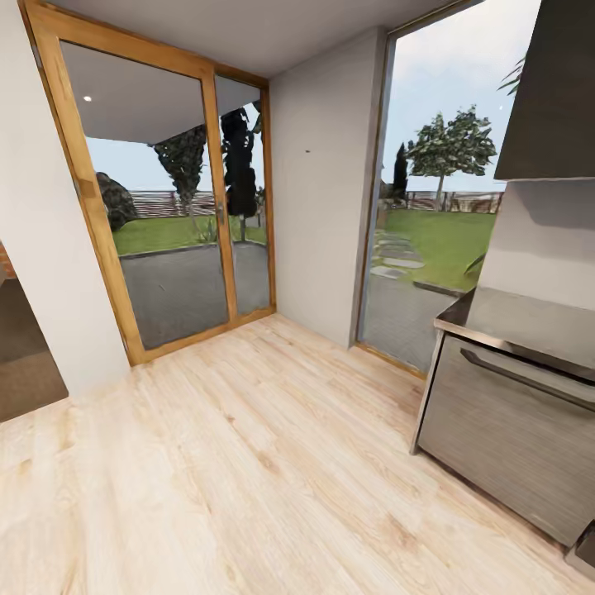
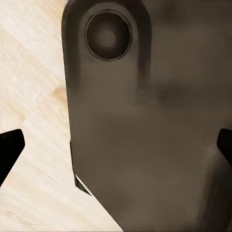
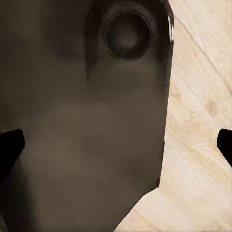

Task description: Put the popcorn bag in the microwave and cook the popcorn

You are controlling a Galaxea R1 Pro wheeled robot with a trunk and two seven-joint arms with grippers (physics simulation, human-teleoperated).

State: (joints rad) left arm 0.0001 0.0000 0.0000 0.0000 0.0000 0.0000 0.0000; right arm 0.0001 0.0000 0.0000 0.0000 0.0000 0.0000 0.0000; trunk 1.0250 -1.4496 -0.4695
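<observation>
Kitchen corner: I am facing pale wood plank floor (image 1: 248,463), timber-framed glass door (image 1: 165,198) and edge of grey brushed-steel worktop (image 1: 529,318). Left tool (image 2: 116,145) and right tool (image 3: 116,145) both spread, carrying nothing. Popcorn bag, microwave unseen; whole task remaining, I judge.

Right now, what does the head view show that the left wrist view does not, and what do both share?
Head view alone: a wood-framed glass door onto a garden, a tall window, a steel counter with a handled front.

Left wrist view alone: a dark rounded robot part and the left hand's spread, empty fingertips.

Shared: the light wood floor.
</observation>
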